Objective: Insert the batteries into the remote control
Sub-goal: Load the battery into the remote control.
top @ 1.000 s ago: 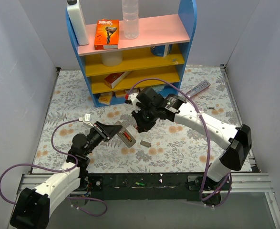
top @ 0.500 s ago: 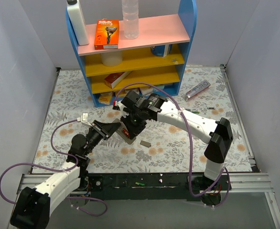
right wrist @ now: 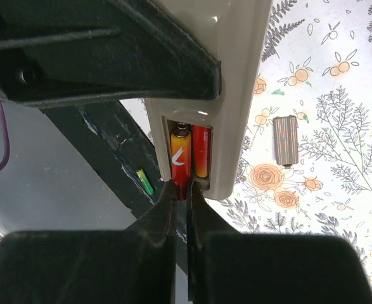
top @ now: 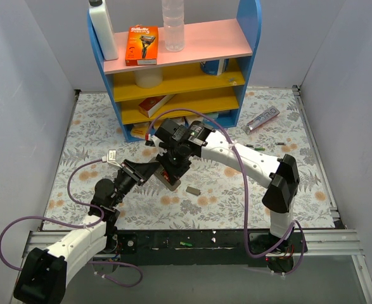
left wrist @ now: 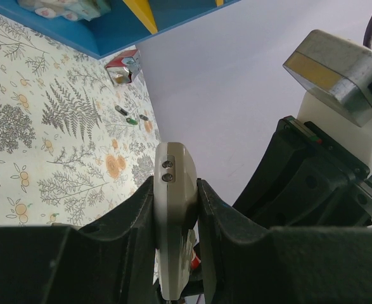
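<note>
The left gripper [top: 153,172], jaws clamped on the remote control [left wrist: 173,209], holds it above the counter [top: 236,190]. The right gripper [right wrist: 180,197] has swung in leftward. Its clenched jaws press 1 of 2 batteries [right wrist: 200,152] into the bay, so loading looks nearly done.

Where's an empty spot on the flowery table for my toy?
Bare patches: the mat between the left wall and the blue shelf, and the near strip between the grey cover and the right arm's elbow. Crowded: the middle, where the left gripper and right gripper meet at the remote control, and by the tube, with loose batteries.
</note>
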